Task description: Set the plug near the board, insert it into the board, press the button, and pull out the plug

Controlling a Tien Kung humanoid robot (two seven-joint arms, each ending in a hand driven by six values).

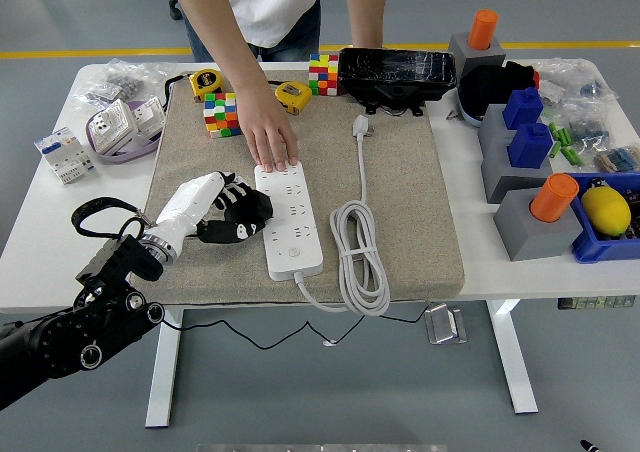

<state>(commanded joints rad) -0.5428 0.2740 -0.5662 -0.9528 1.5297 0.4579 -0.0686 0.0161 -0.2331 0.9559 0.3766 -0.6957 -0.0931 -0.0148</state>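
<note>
A white power strip (292, 222) lies lengthwise on the tan mat (425, 207), its round button (296, 253) at the near end. Its white plug (361, 125) rests on the mat to the right of the strip's far end, and the cable runs down into a coil (360, 257). A person's hand (272, 137) presses flat on the strip's far end. My left hand (240, 212) sits against the strip's left side with black fingers curled, holding a black plug. The white plug is untouched, well to the right of my hand.
Two colour cubes (221, 114) (323, 73), two yellow tape measures (205, 82) (290, 95) and a black box (396, 72) line the mat's far edge. Grey blocks with orange and blue pegs (530, 217) and a blue bin (606, 234) fill the right. Breakers (62, 155) lie left.
</note>
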